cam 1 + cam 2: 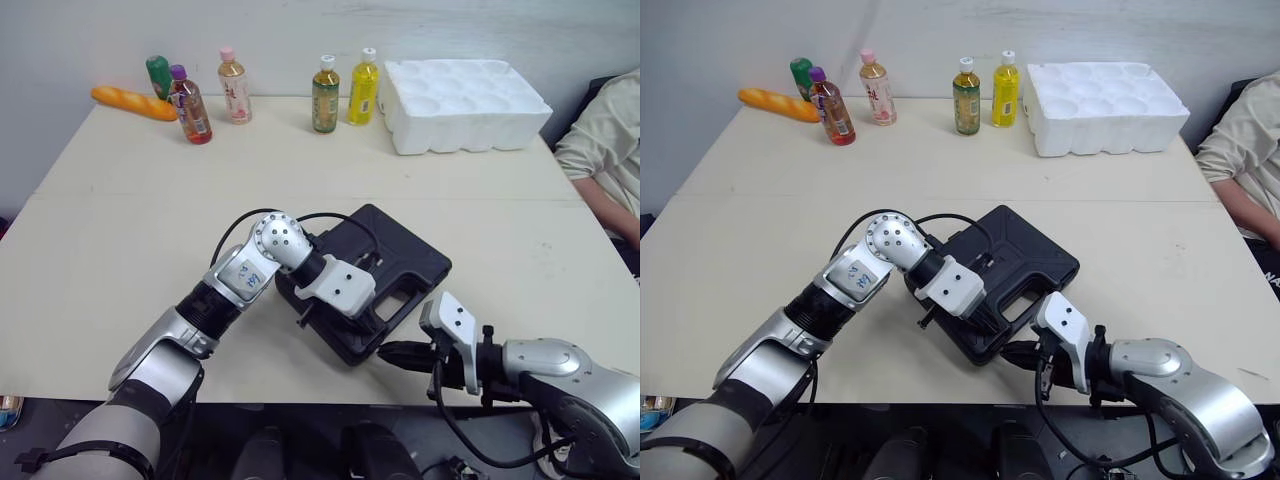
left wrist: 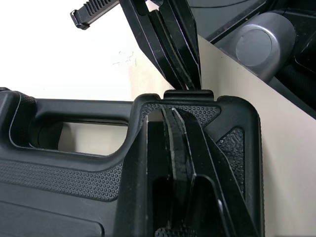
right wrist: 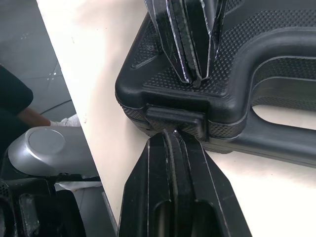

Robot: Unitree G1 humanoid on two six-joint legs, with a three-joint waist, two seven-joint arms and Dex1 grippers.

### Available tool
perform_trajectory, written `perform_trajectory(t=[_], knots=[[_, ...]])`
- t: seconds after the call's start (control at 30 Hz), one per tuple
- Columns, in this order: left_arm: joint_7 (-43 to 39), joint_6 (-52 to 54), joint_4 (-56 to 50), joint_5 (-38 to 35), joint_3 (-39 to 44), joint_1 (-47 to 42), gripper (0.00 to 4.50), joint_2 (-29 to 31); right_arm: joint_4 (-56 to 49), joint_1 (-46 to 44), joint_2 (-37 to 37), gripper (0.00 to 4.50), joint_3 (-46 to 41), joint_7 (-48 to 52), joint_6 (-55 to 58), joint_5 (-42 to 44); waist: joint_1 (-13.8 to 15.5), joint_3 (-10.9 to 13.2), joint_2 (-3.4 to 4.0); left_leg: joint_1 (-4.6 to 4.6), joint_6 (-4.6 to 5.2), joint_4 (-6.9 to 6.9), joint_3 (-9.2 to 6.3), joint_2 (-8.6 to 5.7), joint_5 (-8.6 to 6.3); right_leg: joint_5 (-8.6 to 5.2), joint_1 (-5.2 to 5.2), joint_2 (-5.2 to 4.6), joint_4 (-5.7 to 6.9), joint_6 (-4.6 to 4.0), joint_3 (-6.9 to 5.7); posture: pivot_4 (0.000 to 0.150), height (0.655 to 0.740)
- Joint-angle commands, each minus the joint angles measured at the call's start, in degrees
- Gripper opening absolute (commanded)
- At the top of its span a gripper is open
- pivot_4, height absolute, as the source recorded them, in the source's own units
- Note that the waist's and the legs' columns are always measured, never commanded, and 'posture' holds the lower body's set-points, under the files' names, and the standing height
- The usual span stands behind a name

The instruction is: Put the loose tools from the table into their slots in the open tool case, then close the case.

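The right gripper (image 3: pixel 170 136) is at the near edge of the case (image 1: pixel 400 255), its two fingers pressed together with nothing between them and the tips touching the small latch (image 3: pixel 175 118) on that edge. Just behind the latch, the left gripper (image 2: pixel 170 111) bears down on the pebbled corner of the lid beside the handle (image 2: pixel 79 106). Its fingers are also closed flat against each other and grip nothing.

The case lies flat on the table (image 1: pixel 150 250) close to the front edge with its lid down, so the stowing looks finished and the latch is the job in hand.

I judge the case to be hard moulded plastic, stiff and fairly heavy with the tools inside. The rough lid should stop a fingertip skating. The latch looks like a snap clip that needs a firm, square push while the lid is pinned down next to it. To lift the case, take it by the handle.

Well beyond the case stand five bottles (image 1: pixel 325 95), with a bread loaf (image 1: pixel 133 103) beyond and to its left and a white foam tray (image 1: pixel 465 105) beyond and to its right. A person's sleeve (image 1: pixel 600 150) is out to the case's right.
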Motion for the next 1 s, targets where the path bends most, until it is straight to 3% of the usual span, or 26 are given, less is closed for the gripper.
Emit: perform_trajectory(t=[0.03,0.17,0.23,0.33,0.4,0.43,0.53,0.6,0.63,0.77,1.0], knots=[[-0.8,1.0,3.7,5.4,-3.9,3.0,0.07,1.5,-2.2,0.4,-1.3,0.0,-2.3,0.4,-2.7,-0.1,0.0,0.0,-0.01,0.0,0.0,0.0,0.0,0.0,0.0,0.0,0.0,0.0,0.0,0.0,0.0,0.15,0.74],[-1.4,9.3,-0.8,-2.8,3.0,4.8,0.07,3.0,-3.4,5.5,-4.0,0.0,-7.6,2.9,-7.0,-0.6,-0.1,0.0,-0.01,-0.02,0.0,-0.04,0.0,0.0,0.0,0.0,-0.02,0.0,-0.03,0.0,-0.01,0.15,0.74],[-0.5,16.4,-3.1,-7.4,7.4,5.2,0.0,3.8,-3.8,7.6,-4.4,0.64,-12.5,4.5,-7.8,1.9,-0.3,0.0,0.03,-0.09,0.0,-0.05,-0.01,0.0,0.0,0.0,-0.09,0.01,-0.02,0.0,-0.02,0.15,0.74],[0.5,31.5,-8.2,-18.3,18.3,6.7,0.84,9.0,-3.5,11.4,-6.7,1.69,-26.2,9.6,-5.8,8.7,-0.6,0.2,0.16,-0.17,-0.02,-0.03,-0.01,0.0,0.02,0.0,-0.17,0.03,0.06,0.0,-0.04,0.15,0.74],[1.7,38.0,-11.7,-23.5,24.5,8.7,1.66,13.1,-2.4,13.7,-8.7,2.58,-34.4,12.9,-5.3,10.8,-0.7,0.3,0.17,-0.25,-0.02,-0.02,0.01,0.0,0.03,0.0,-0.27,0.03,0.1,0.0,-0.02,0.15,0.74],[2.3,41.2,-13.4,-25.8,28.2,10.3,2.18,16.0,-0.9,14.7,-10.1,3.21,-38.9,14.8,-4.9,11.2,-0.7,0.3,0.17,-0.24,-0.04,-0.03,0.0,0.02,0.04,-0.01,-0.27,0.04,0.1,-0.01,-0.03,0.15,0.74],[6.4,45.9,-17.6,-28.0,36.4,15.0,3.33,22.0,3.3,18.5,-13.7,4.47,-49.6,22.3,-3.0,12.1,-0.4,0.4,0.27,-0.2,-0.08,-0.11,-0.04,0.02,0.05,-0.01,-0.2,0.01,0.02,-0.02,-0.07,0.15,0.74],[8.7,47.4,-20.1,-29.2,41.9,19.0,4.24,25.7,5.9,20.9,-15.9,4.5,-54.8,27.1,-1.8,12.4,-0.4,0.4,0.24,-0.17,-0.07,-0.15,-0.03,0.02,0.05,-0.02,-0.15,-0.02,-0.08,-0.02,-0.07,0.15,0.74],[8.6,48.4,-21.2,-30.1,45.9,22.1,4.46,28.3,7.5,21.1,-17.2,4.5,-56.8,28.8,-1.9,11.9,-0.4,0.4,0.24,-0.18,-0.06,-0.16,-0.03,0.02,0.04,-0.02,-0.15,-0.02,-0.1,-0.02,-0.07,0.15,0.74],[8.0,45.7,-18.6,-28.1,55.6,30.8,4.46,37.2,12.9,19.3,-20.9,4.5,-59.0,31.1,-4.1,9.4,-0.7,0.5,0.12,-0.14,-0.05,-0.29,0.03,0.04,0.03,-0.02,-0.21,-0.05,-0.16,-0.05,-0.01,0.15,0.74],[6.3,41.4,-13.2,-27.5,61.0,37.6,4.46,42.8,20.4,13.4,-23.9,4.5,-53.5,31.1,-9.0,4.7,-0.3,0.5,0.24,-0.18,-0.01,-0.59,0.01,-0.08,-0.01,-0.06,-0.27,-0.35,-0.41,-0.21,-0.12,0.15,0.74]])
